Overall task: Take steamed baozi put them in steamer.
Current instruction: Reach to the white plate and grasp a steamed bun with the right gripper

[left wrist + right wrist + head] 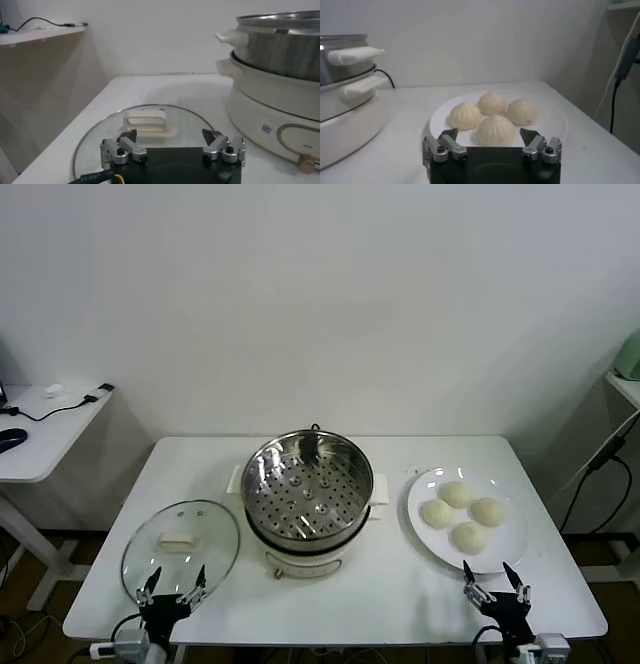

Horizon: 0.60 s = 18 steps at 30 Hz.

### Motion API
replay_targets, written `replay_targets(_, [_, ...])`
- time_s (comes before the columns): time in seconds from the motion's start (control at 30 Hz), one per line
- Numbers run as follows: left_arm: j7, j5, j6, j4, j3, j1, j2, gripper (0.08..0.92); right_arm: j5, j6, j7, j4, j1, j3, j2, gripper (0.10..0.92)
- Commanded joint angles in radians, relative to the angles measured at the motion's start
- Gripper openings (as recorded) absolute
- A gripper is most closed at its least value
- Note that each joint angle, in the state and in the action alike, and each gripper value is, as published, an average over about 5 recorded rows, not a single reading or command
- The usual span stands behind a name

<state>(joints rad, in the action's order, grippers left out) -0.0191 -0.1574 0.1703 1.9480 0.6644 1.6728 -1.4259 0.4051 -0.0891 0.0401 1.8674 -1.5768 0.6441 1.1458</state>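
White rectangular bench [330, 584] carries everything. Round shiny stainless-steel steamer [308, 489] with a perforated tray sits mid-bench on a cream-white electric base with side handles; pot is uncovered, nothing on the tray. Round glass lid with a white handle [181, 546] lies flat on the bench to the robot's left of the steamer, just beside its base. Flat round white plate [505, 549] sits to the right of the steamer, near it but apart.

Four small cream-white domed steamed baozi [462, 509] are all on the plate, clustered close together; pleated tops show in the right wrist view [495, 129].

Left end effector [171, 586] is at the near bench edge, low over the near rim of the glass lid, fingers apart, holding nothing. In the left wrist view [173, 143] the lid handle sits just past the fingertips.

Right end effector [497, 580] is at the near bench edge, at the near rim of the plate, fingers apart, holding nothing. In the right wrist view [491, 141] the nearest baozi is right ahead between the fingertips, not touched.
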Motion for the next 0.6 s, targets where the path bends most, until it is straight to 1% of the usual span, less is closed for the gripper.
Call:
replay_targets(0.03, [0.001,-0.006,0.003,0.008,-0.002,0.001,0.005,0.823,-0.022,-0.174,-0.038,-0.054,0.305,0.007,-0.164,0.823])
replay_targets(0.13, [0.003,-0.009,0.003,0.009,-0.006,-0.002,0.009,0.823,-0.032,-0.214,-0.085,-0.141,0.448,-0.054,-0.268,0.823])
replay_targets(0.2, [0.004,-0.011,0.003,0.009,-0.008,-0.005,0.012,0.823,-0.034,-0.241,-0.157,-0.217,0.568,-0.136,-0.369,0.823])
replay_targets(0.27, [0.006,-0.014,0.003,0.009,-0.010,-0.008,0.015,0.823,-0.041,-0.262,-0.255,-0.290,0.680,-0.236,-0.471,0.823])
replay_targets(0.37, [0.008,-0.016,0.004,0.010,-0.011,-0.011,0.021,0.823,-0.056,-0.276,-0.446,-0.377,0.813,-0.401,-0.628,0.823])
replay_targets(0.47, [0.014,-0.016,0.006,0.010,-0.012,-0.012,0.023,0.823,-0.112,-0.224,-0.659,-0.448,0.945,-0.593,-0.747,0.823])
replay_targets(0.6, [0.020,-0.015,0.004,0.003,-0.014,-0.014,0.024,0.823,-0.214,-0.084,-0.911,-0.537,1.235,-0.928,-0.820,0.823])
